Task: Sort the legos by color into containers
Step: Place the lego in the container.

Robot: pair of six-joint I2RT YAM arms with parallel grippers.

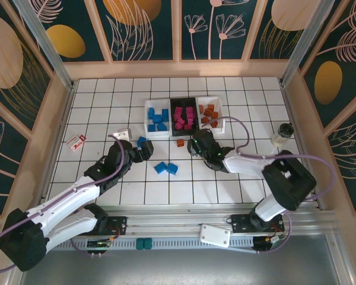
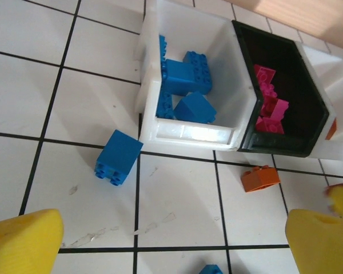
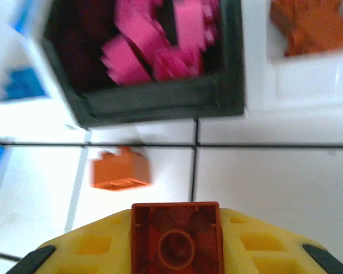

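Top external view: on the tiled worktop (image 1: 249, 172) three trays stand in a row, each holding one colour. The right hand (image 1: 194, 144), just before the black tray (image 1: 184, 98), is clenched on a held brick (image 3: 175, 237), orange-brown. Next, I judge, it must carry this rightward over the orange tray (image 1: 209, 98) and let go. The left hand (image 2: 171, 245) gapes wide, a blue brick (image 2: 118, 157) loose just ahead.
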